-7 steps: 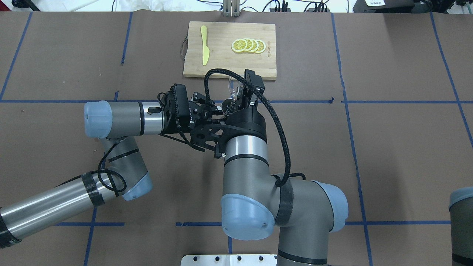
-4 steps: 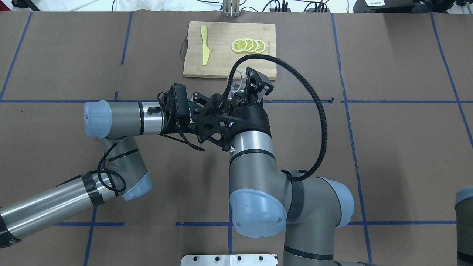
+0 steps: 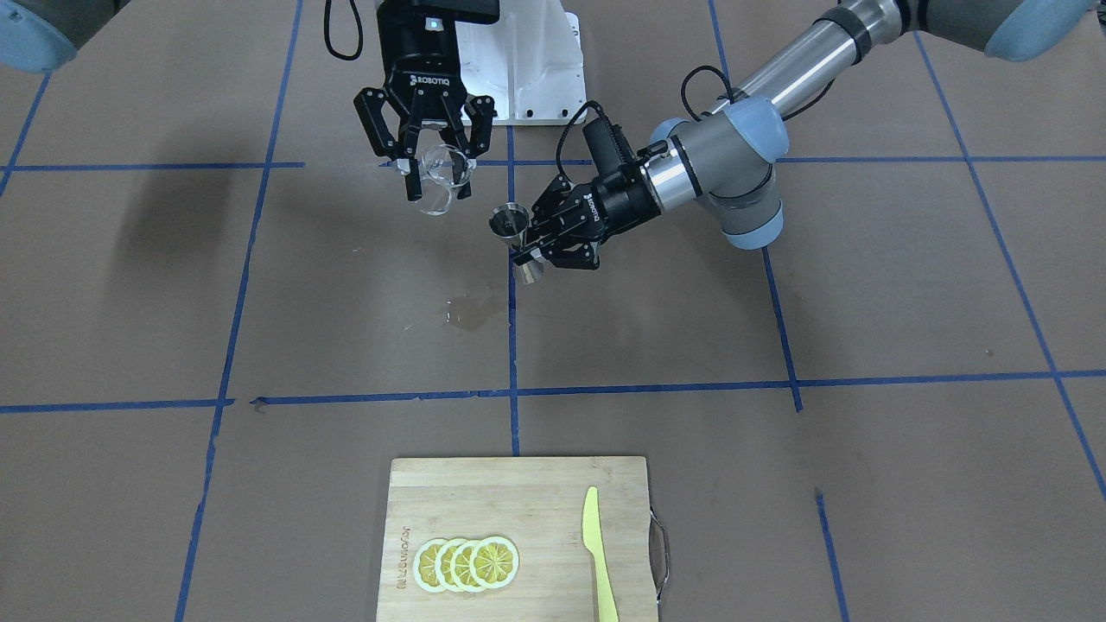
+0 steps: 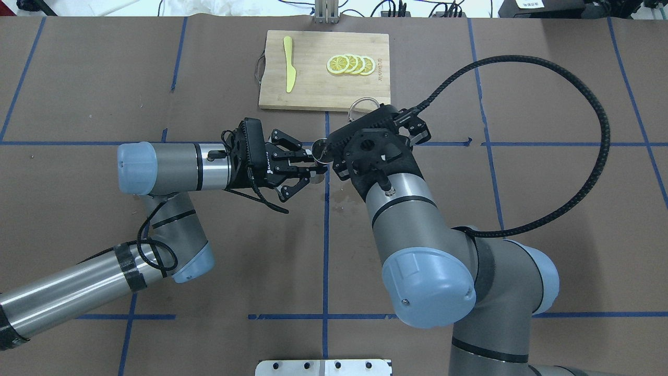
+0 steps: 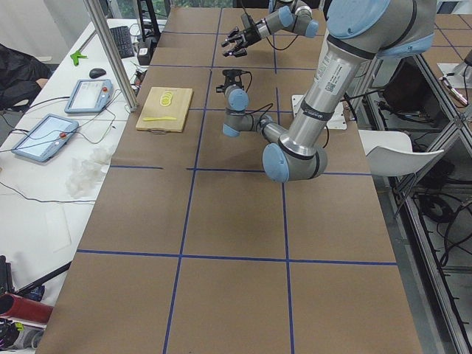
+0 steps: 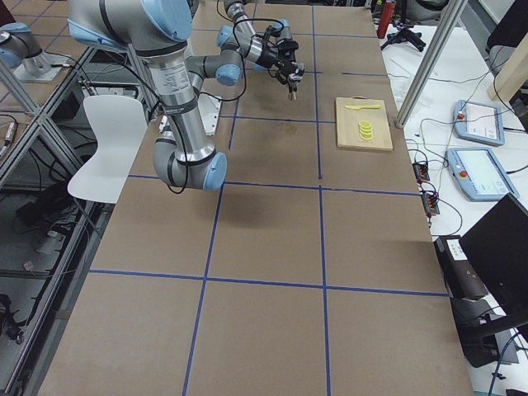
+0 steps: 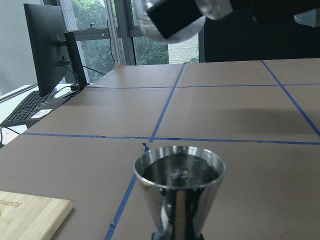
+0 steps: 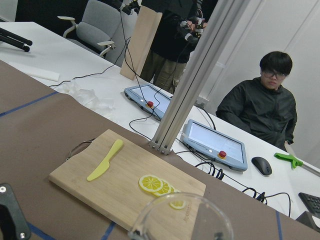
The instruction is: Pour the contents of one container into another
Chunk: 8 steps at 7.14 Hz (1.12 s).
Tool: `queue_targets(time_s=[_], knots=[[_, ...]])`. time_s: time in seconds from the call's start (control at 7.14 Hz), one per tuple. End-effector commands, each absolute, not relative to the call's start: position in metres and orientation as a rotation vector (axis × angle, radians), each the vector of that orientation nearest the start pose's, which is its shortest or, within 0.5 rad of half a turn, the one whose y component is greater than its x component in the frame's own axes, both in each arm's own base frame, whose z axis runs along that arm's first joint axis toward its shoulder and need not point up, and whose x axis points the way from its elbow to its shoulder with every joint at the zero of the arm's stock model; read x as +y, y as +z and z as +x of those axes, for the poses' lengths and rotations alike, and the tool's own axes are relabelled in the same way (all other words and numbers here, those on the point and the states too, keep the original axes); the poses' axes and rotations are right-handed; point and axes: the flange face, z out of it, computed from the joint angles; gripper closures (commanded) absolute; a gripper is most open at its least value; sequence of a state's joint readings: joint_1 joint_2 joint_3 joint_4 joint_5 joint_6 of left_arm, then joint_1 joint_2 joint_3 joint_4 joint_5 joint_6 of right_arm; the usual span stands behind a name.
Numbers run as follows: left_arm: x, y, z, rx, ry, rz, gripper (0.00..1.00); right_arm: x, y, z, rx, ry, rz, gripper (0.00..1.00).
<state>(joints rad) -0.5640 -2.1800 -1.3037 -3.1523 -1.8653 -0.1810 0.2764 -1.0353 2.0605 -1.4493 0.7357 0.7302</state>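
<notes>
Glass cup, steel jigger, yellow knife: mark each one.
glass cup (image 3: 439, 186), exterior front-facing view, clear side wall.
steel jigger (image 3: 510, 223), exterior front-facing view, upper cone.
yellow knife (image 3: 598, 553), exterior front-facing view, mid-length.

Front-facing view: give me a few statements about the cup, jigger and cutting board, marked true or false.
1. The right tool holds the clear glass cup. True.
2. The steel jigger stands on the cutting board. False: the left tool grips it, far from the board.
3. The lemon slices lie on the board. True.
4. The yellow knife lies on the bare table. False: it lies on the board.
</notes>
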Motion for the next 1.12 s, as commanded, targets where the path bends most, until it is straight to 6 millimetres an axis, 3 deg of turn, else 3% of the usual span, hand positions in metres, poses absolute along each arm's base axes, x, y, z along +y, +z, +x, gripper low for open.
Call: queue_targets(time_s=[0.0,0.14,0.7,0.98], knots=[[-0.445,0.253,0.508,1.283,0.826,1.533,1.0,-0.344,0.167,-0.435,-0.577,0.139,1.111,1.0],[-0.445,0.253,0.508,1.282,0.827,1.534,1.0,-0.344,0.182,-0.43,-0.593,0.178,1.106,1.0],[-0.445,0.254,0.508,1.281,0.827,1.533,1.0,-0.334,0.303,-0.393,-0.703,0.335,1.123,1.0],[-0.445,0.254,0.508,1.281,0.827,1.533,1.0,-0.335,0.366,-0.396,-0.676,0.33,1.113,1.0]])
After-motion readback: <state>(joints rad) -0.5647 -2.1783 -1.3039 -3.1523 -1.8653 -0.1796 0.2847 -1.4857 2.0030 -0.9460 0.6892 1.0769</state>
